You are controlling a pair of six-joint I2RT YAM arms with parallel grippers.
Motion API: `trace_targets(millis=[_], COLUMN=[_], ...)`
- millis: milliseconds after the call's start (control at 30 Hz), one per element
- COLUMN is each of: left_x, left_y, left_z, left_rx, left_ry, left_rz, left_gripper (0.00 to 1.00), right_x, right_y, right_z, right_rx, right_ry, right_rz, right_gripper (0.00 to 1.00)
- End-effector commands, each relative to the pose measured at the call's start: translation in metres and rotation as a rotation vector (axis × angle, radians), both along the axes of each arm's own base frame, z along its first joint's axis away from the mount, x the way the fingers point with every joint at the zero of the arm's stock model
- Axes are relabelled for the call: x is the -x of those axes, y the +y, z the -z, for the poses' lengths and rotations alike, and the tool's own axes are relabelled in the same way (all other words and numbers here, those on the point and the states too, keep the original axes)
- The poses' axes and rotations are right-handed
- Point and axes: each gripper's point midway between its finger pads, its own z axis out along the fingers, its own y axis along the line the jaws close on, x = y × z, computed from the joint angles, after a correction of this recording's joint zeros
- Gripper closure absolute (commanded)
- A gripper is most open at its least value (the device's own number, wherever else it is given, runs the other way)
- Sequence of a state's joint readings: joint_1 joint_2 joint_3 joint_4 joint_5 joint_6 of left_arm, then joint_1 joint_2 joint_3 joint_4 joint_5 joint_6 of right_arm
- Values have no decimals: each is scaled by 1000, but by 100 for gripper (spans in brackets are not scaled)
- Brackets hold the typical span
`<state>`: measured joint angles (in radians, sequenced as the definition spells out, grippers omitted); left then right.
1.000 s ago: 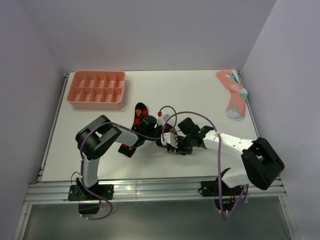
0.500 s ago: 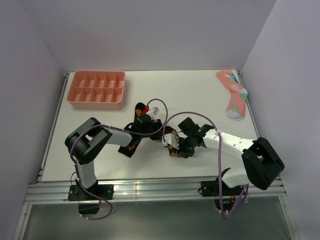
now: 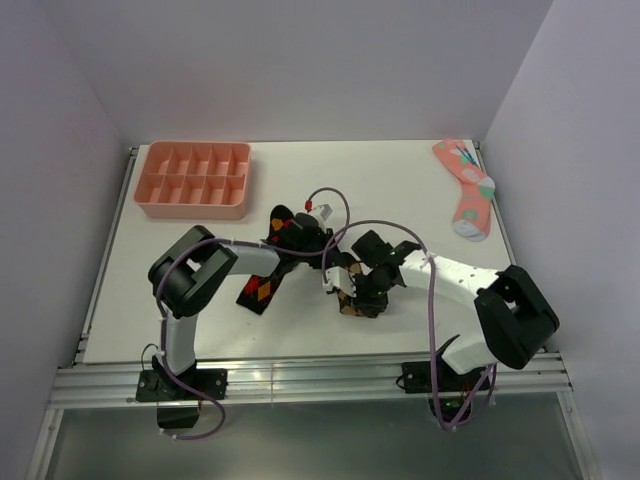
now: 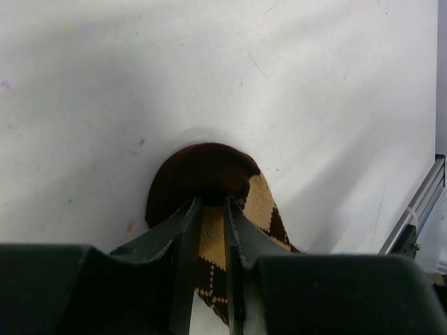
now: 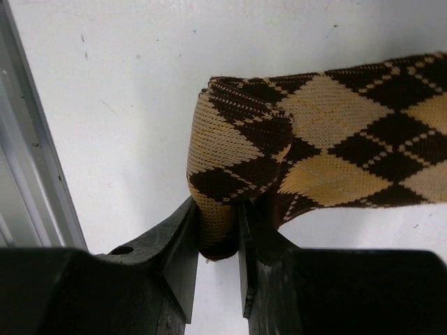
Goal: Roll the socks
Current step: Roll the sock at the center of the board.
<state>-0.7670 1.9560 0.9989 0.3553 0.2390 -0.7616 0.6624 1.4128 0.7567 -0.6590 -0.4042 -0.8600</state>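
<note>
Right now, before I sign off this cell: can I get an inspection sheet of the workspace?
Surface: white table, a few faint specks, no spills seen.
Job's things: tan-diamond sock held at toe and cuff, cuff end folded over; red-diamond sock flat, partly hidden by the left arm.
Clutter: pink sock at the far right corner; pink tray far left, compartments empty.
Grippers: left claw shut on the tan sock's toe; right claw shut on its folded cuff.
Cables: purple cables arch over both arms.
Surroundings: plain walls on three sides; metal rail along the near edge.
</note>
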Motion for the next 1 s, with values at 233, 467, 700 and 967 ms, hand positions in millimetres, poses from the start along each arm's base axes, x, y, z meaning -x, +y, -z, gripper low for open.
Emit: trace_targets(millis=[233,467,700,967], left_x=[-11,-7,-3,-9], left_y=[2,1,-4,4], left_z=[19,22,7,-39], left_rx=[-82,-63,-6,84], left_ry=[42,60,15,-138], left_rz=[22,30,69,39], left_gripper=[75,74,67,53], right_x=[31,26,11,-4], right_y=[8,7,-1,-1], right_z=[-9,-6,2,4], right_rx=[22,17,41,22], right_ry=[306,458,585,604], right_rz=[-141,-99,-2,59], right_gripper=[91,92,92,92])
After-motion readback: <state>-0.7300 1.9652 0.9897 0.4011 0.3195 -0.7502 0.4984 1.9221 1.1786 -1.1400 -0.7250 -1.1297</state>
